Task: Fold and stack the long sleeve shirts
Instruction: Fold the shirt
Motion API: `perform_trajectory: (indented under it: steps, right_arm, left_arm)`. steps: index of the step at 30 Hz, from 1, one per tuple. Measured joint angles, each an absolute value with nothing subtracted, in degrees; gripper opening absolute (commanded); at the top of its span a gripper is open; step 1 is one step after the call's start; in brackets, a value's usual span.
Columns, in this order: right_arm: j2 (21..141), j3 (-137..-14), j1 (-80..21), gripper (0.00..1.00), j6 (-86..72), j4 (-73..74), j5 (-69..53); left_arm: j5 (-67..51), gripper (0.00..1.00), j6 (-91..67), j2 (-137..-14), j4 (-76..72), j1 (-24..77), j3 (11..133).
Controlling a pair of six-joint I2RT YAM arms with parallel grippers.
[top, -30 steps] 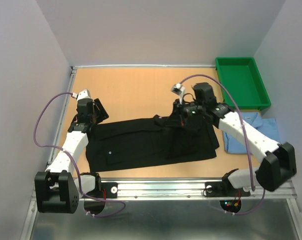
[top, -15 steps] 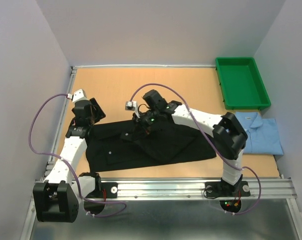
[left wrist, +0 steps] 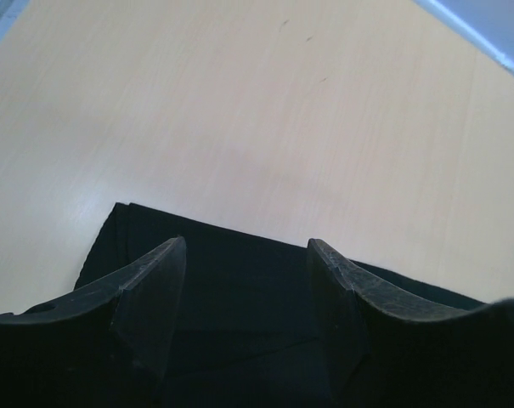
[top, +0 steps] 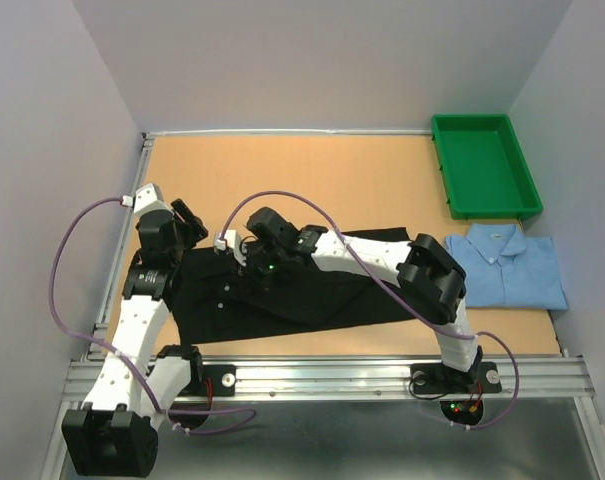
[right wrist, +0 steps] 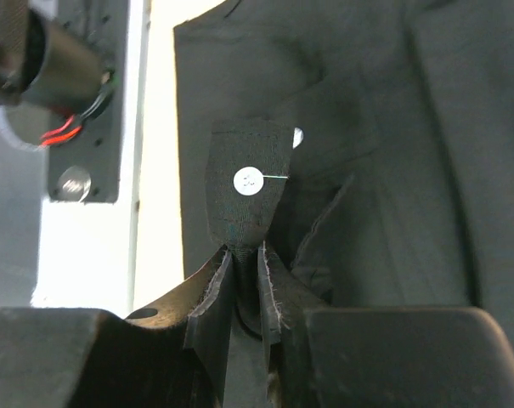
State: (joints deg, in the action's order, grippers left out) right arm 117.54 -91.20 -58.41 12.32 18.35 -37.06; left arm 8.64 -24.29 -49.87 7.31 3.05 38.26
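Black shirt (top: 322,300) lies spread flat across lower centre of the counter (top: 282,180), long axis left to right. One narrow tab of it, carrying a white button (right wrist: 247,180), is pinched in the right hand (right wrist: 244,255), fingers nearly together on the cloth, over the shirt's left part. Left hand (left wrist: 246,255) hovers at the shirt's upper-left edge, fingers wide, nothing between them. Light blue shirt (top: 507,265) sits folded at right of frame, apart from the black one. Green tray (top: 444,165) in upper right.
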Motion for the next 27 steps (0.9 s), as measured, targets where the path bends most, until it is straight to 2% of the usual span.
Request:
perform_trajectory:
  steps: [8,14,17,18,20,21,24,27]
  right_arm:
    - [111.09,-88.97,-58.61,0.25,11.73,7.92,-26.74]
    - [109.51,-88.77,-58.48,0.27,10.72,0.95,-26.00]
    - [111.63,-88.73,-58.48,0.39,10.07,-0.71,-27.07]
    - [112.51,-88.60,-58.50,0.55,10.02,-0.86,-27.55]
    - [114.15,-87.90,-58.54,0.69,9.37,-0.84,-28.95]
    - [114.72,-87.39,-58.59,0.81,8.78,-0.86,-29.43]
    - [115.15,-84.82,-58.70,0.92,7.46,0.03,-30.26]
    - [113.58,-82.43,-58.85,0.94,6.50,0.51,-27.83]
  left_arm:
    - [10.11,0.70,-25.21,-45.34,10.55,3.05,39.55]
    - [10.61,0.70,-25.87,-44.49,12.67,3.05,39.55]
    - [10.70,0.70,-26.11,-43.81,13.47,3.05,39.55]
    - [10.72,0.70,-26.24,-43.72,13.61,3.05,39.55]
    - [10.72,0.70,-26.65,-43.33,14.09,3.05,39.55]
    - [10.74,0.70,-26.92,-43.18,14.31,3.05,39.55]
    - [10.79,0.70,-27.55,-42.41,14.90,3.05,39.53]
    - [10.79,0.70,-28.03,-41.82,15.97,3.05,39.46]
